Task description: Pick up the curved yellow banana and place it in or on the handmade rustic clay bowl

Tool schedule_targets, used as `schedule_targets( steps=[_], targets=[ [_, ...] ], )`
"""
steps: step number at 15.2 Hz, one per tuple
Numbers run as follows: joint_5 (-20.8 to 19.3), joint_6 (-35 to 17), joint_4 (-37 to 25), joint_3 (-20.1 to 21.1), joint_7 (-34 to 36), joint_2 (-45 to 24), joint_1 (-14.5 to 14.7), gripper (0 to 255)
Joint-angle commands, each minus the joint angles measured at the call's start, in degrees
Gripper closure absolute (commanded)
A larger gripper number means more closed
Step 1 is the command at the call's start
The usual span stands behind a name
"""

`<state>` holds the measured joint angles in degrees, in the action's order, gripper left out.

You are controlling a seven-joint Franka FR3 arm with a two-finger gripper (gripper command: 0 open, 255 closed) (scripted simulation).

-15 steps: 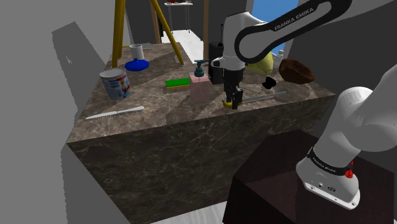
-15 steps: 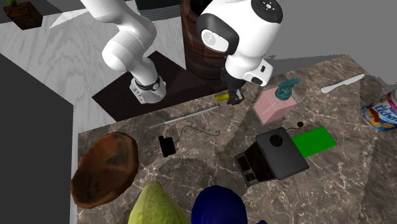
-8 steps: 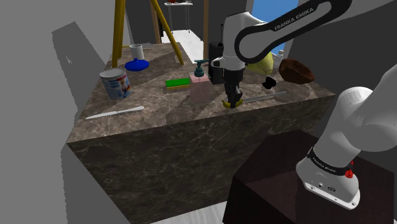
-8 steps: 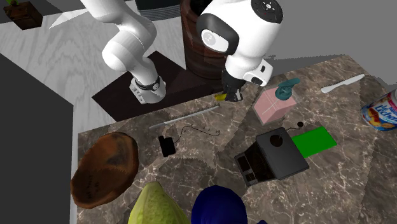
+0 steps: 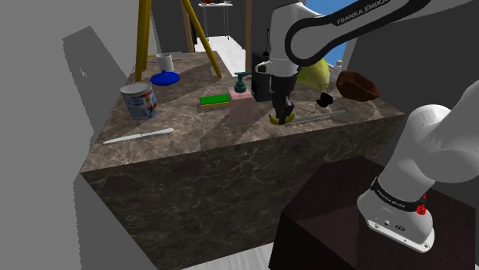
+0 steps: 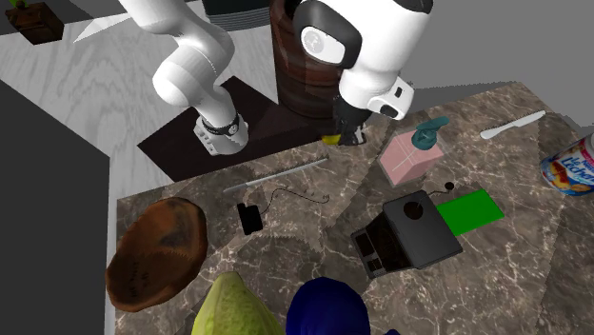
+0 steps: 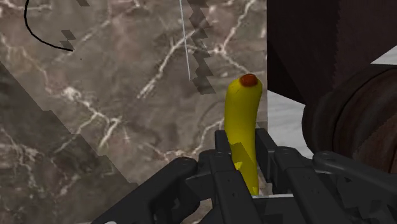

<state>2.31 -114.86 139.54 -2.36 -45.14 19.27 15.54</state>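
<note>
The marble worktop (image 5: 184, 123) carried everything, and the white arm (image 5: 338, 31) reached over the long edge nearest the stand. The brown bowl (image 5: 358, 84) sat by the end edge at the shoulder view's right, a little back from the corner nearest the stand; in the second exterior view the bowl (image 6: 157, 252) lay toward the lower left. The gripper (image 5: 281, 116) hung just inside the stand-side edge, about halfway along it, with its fingers clamped on the banana (image 7: 243, 127). In the wrist view the gripper (image 7: 245, 143) held the fruit near its middle. The banana's long axis ran straight out ahead of the fingers to the brown tip, just inside the line where marble gave way to floor. It looked to be held slightly clear of the surface. From the hand the bowl lay well apart, along that edge toward the end corner and slightly inward. A thin grey rod (image 6: 281, 176) and a small black gadget (image 6: 250, 217) lay between them. By my judgement the carry would call for enough height to pass over both, with the banana's length turned to fit across the bowl.
</note>
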Motion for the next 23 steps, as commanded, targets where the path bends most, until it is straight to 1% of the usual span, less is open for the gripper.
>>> schedule_targets(
  steps=[1,12,23],
  targets=[
    [-0.05,1.75,-1.22,0.02,0.10,0.52,-0.01,255],
    [-0.22,10.61,-7.86,0.08,0.54,2.75,-0.03,255],
    [-0.28,19.16,-15.82,0.11,0.91,3.34,-0.01,255]
  ],
)
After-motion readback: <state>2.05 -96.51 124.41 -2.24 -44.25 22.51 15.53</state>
